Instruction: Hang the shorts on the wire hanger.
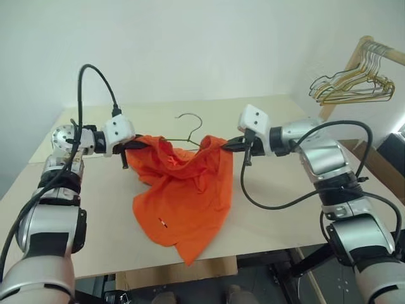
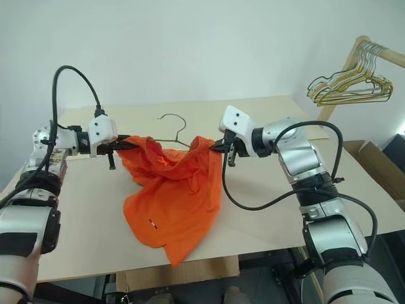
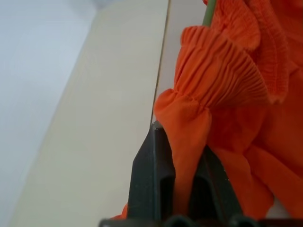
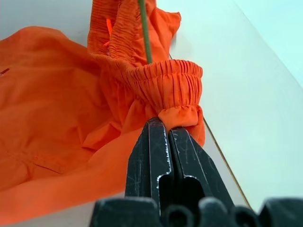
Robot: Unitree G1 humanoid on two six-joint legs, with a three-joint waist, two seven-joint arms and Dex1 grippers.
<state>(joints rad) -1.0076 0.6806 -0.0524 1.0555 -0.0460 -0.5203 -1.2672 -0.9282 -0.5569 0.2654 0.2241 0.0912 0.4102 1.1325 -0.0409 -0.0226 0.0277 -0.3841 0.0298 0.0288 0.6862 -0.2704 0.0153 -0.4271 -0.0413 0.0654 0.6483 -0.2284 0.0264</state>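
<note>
With the left tool [image 1: 125,154] and right tool [image 1: 231,144] each clamped on the bright orange fabric shorts [image 1: 180,202], keep the gathered waistband taut and level over the thin dark wire hanger [image 1: 190,130].

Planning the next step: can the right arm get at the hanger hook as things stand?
Probably not yet: the right claw is shut on the shorts, as is the left claw. The hook itself sits bare above the waistband.
</note>
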